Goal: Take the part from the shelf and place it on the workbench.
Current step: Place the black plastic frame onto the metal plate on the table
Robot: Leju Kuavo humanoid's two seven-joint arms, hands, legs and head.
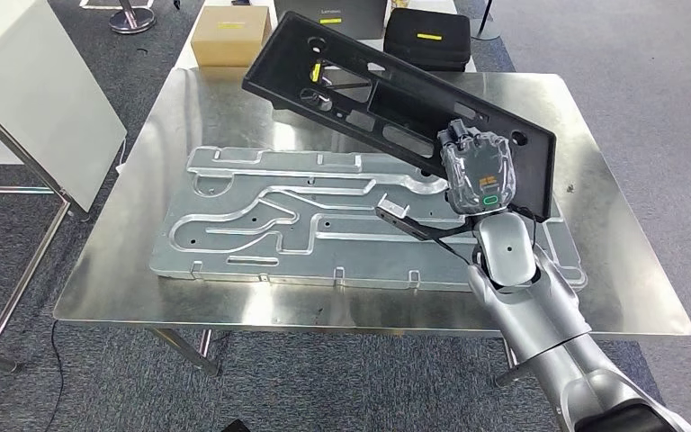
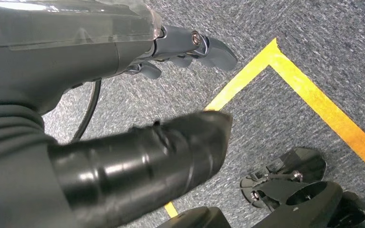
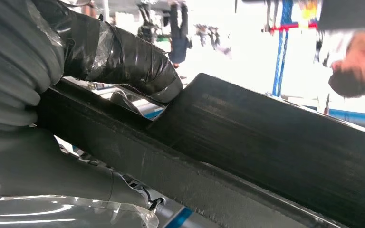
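Our right hand (image 1: 479,171) grips the black part (image 1: 387,99) at its near-right end; its long axis slants away leftward, tilted above the silver fixture (image 1: 234,234); our left hand (image 2: 123,118) hangs empty, fingers loosely apart.

Right hand (image 3: 52,118) around the black part's (image 3: 266,156) edge, thumb underneath.

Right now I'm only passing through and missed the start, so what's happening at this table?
The robot's right hand grips a long black plastic part by its right end and holds it tilted above the steel workbench. The part hangs over a silver metal fixture plate with shaped grooves and is not yet laid down. The left hand hangs by the robot's side over grey carpet and holds nothing. A cardboard box and a black case sit beyond the bench.
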